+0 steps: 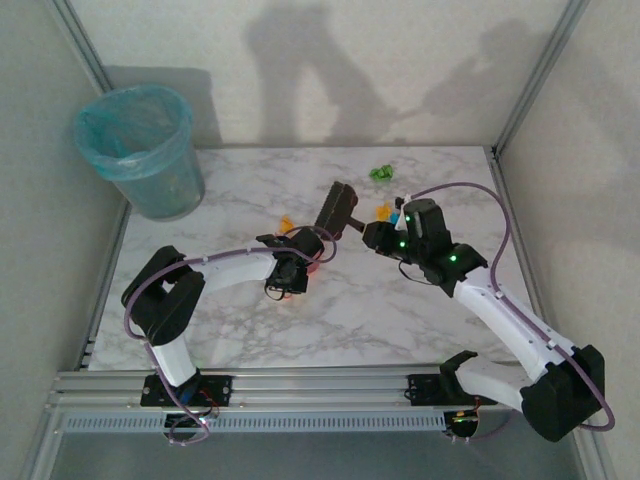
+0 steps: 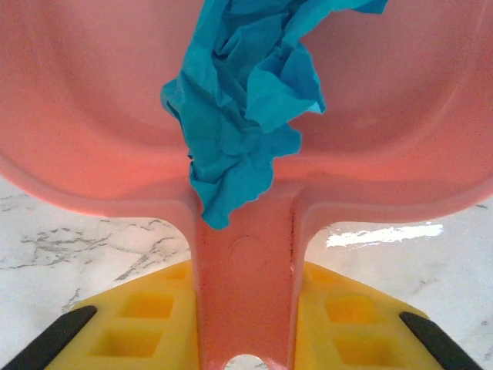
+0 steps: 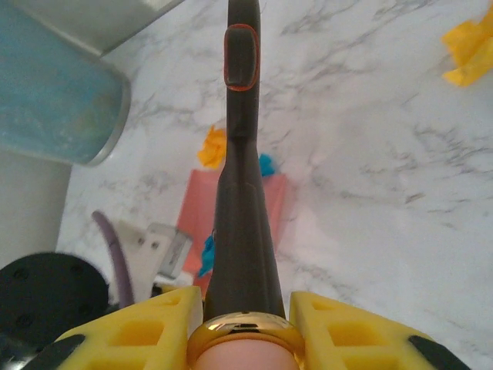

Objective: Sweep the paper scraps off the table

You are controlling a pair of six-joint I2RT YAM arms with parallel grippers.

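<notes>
The left end effector (image 2: 245,339) is shut tight on the handle of the pink dustpan (image 2: 100,100). A blue scrap (image 2: 239,100) lies in it. The right end effector (image 3: 245,347) grips the brush (image 3: 243,193). A green scrap (image 1: 380,172) and an orange scrap (image 1: 383,211) lie on the worktop (image 1: 350,310) near the brush.

I work in a lab test cell: white marble-veined tabletop (image 1: 380,320) framed by aluminium rails (image 1: 320,385), plain grey panel walls (image 1: 40,230).

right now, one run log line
left gripper shut on pink dustpan | right gripper shut on brush | blue paper scrap in dustpan | green scrap loose on table
</notes>
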